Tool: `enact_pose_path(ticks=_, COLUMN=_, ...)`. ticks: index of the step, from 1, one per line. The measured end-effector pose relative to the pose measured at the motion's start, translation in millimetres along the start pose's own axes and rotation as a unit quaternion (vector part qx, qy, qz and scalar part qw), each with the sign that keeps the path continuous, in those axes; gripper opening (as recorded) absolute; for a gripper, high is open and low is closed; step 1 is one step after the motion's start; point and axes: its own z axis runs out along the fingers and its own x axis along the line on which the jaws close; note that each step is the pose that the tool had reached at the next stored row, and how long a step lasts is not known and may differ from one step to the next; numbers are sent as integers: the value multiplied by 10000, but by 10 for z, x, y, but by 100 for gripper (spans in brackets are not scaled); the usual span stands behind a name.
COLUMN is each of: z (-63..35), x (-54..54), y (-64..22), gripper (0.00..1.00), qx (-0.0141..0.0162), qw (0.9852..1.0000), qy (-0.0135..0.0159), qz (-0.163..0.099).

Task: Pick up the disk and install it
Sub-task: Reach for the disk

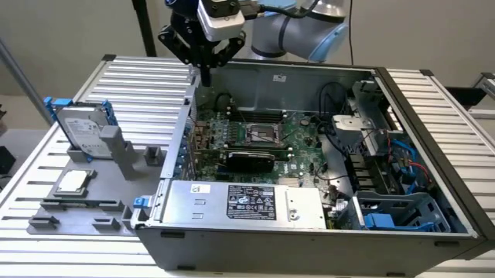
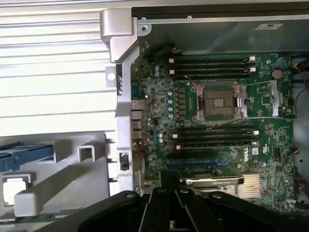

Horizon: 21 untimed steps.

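Note:
The disk (image 1: 80, 132) stands upright in a grey holder (image 1: 101, 155) on the exterior view's left, outside the computer case. It is silver-grey with a white label and bright blue rails. In the wrist view one blue rail of the disk (image 2: 26, 158) shows beside the holder. My gripper (image 1: 207, 74) hangs above the case's back corner nearest the disk, well above and behind the disk. Its fingers are shut with nothing between them. In the wrist view the gripper (image 2: 169, 184) looks down on the motherboard's edge.
The open computer case (image 1: 418, 104) holds a green motherboard (image 1: 263, 136), a power supply (image 1: 247, 202) and a blue plastic cage (image 1: 402, 214). A small square processor chip (image 1: 72, 182) lies on the grey fixture. Everything rests on a slatted metal table (image 1: 131, 75).

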Motion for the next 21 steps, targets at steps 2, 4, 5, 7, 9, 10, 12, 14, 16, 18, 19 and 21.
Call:
enact_pose_path(ticks=2, z=-2, x=89, y=-6, gripper=0, qx=0, qw=10000, qy=0, qz=1)
enact_pose_path(ticks=4, z=-4, x=181, y=-13, gripper=0, qx=0, qw=10000, qy=0, qz=0)
enact_pose_path(ticks=5, z=-5, x=225, y=-16, gripper=0, qx=0, qw=10000, qy=-1, qz=1)
enact_pose_path(ticks=7, z=-7, x=316, y=-21, gripper=0, qx=0, qw=10000, qy=0, qz=1)
enact_pose_path(ticks=9, z=-8, x=407, y=-27, gripper=0, qx=0, qw=10000, qy=0, qz=0)
enact_pose_path(ticks=10, z=-9, x=452, y=-29, gripper=0, qx=0, qw=10000, qy=0, qz=1)
enact_pose_path(ticks=12, z=-9, x=546, y=-32, gripper=0, qx=0, qw=10000, qy=0, qz=0)
enact_pose_path(ticks=14, z=-10, x=636, y=-34, gripper=0, qx=0, qw=10000, qy=1, qz=1)
enact_pose_path(ticks=16, z=-10, x=726, y=-36, gripper=0, qx=0, qw=10000, qy=1, qz=0)
enact_pose_path(ticks=18, z=-9, x=817, y=-36, gripper=0, qx=0, qw=10000, qy=1, qz=1)
enact_pose_path(ticks=19, z=-8, x=863, y=-35, gripper=0, qx=0, qw=10000, qy=1, qz=1)
enact_pose_path(ticks=21, z=-6, x=954, y=-35, gripper=0, qx=0, qw=10000, qy=2, qz=0)
